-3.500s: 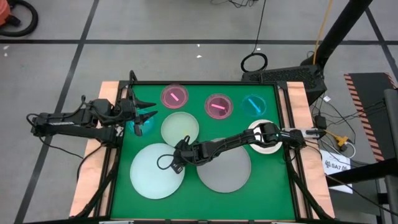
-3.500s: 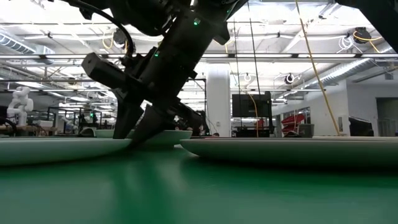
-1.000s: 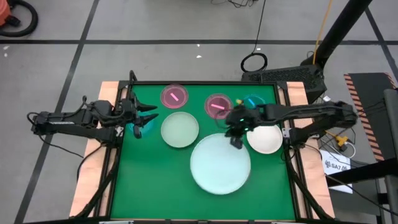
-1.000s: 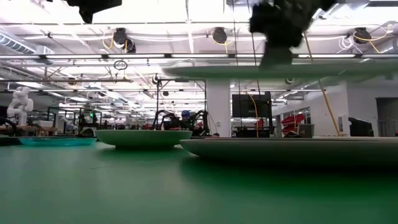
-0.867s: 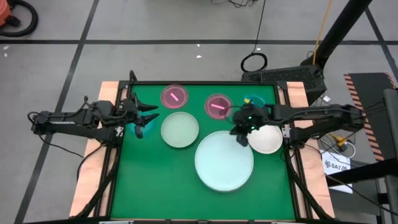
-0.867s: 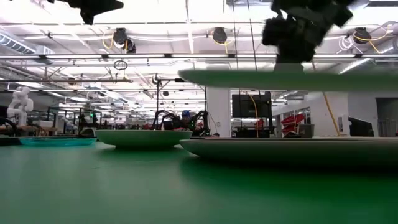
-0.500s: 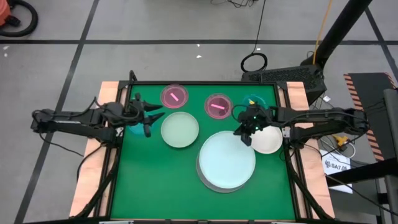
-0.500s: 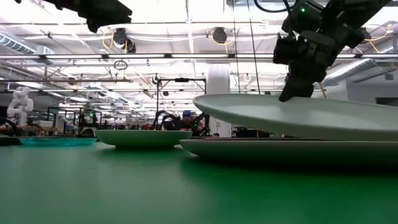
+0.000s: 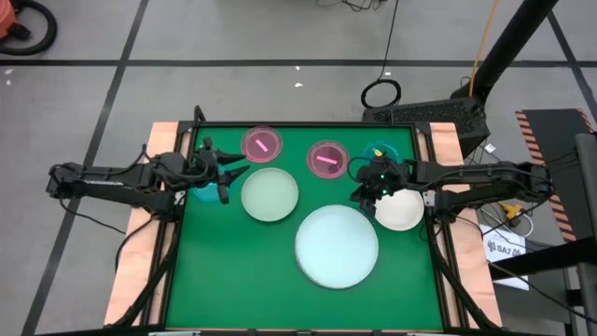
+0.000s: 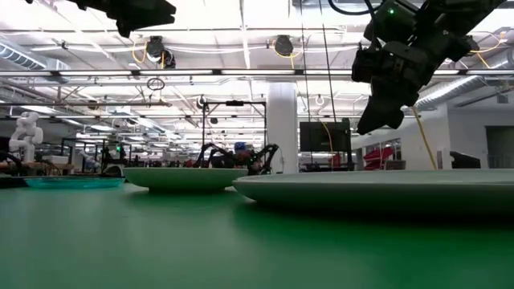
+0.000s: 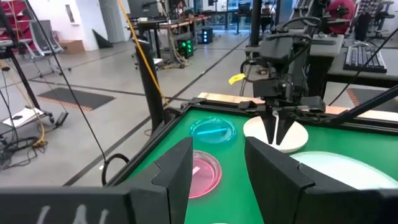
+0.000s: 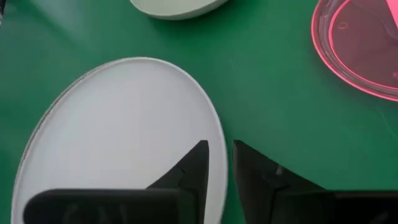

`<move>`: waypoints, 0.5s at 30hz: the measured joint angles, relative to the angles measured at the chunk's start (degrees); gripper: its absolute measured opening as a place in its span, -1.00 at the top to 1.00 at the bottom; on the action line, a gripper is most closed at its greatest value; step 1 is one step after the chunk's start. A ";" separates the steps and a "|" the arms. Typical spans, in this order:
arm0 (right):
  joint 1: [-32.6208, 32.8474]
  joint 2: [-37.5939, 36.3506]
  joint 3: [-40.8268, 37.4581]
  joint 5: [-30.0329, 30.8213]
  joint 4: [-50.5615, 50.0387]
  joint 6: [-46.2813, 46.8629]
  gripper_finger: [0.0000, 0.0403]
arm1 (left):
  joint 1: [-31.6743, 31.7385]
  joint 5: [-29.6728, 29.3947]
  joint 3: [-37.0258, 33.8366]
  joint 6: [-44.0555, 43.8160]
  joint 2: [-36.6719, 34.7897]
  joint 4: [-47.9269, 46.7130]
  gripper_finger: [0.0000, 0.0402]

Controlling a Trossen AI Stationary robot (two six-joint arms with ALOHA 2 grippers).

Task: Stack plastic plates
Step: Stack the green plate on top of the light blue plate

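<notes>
Honestly, the pale mint plate (image 9: pixel 337 245) lies flat mid-table while the right gripper (image 9: pixel 378 187) hangs just above its far rim, fingers narrowly parted and empty — looks light, stiff and slick, so pinch the thin rim — left gripper (image 9: pixel 227 176) waits spread.

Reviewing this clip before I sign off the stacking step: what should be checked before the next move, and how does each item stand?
1. Large pale mint plate lies flat on the stack: ok.
2. Right gripper free of that plate, fingers nearly together: ok.
3. Grey plate centred under it: looks ok.
4. Medium pale green plate unobstructed for pickup: ok.
5. Left gripper open, beside the green plate: ok.
6. Small white plate clear of the stack: ok.
</notes>
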 joint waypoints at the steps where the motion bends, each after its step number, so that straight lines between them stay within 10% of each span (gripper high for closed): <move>1: 0.01 0.00 0.00 0.00 0.05 0.00 0.66 | 0.00 0.02 0.00 -0.52 0.00 0.00 0.23; 15: 9.14 0.00 0.00 13.60 11.34 -6.50 0.65 | 0.00 0.02 0.00 -9.43 6.60 0.57 0.23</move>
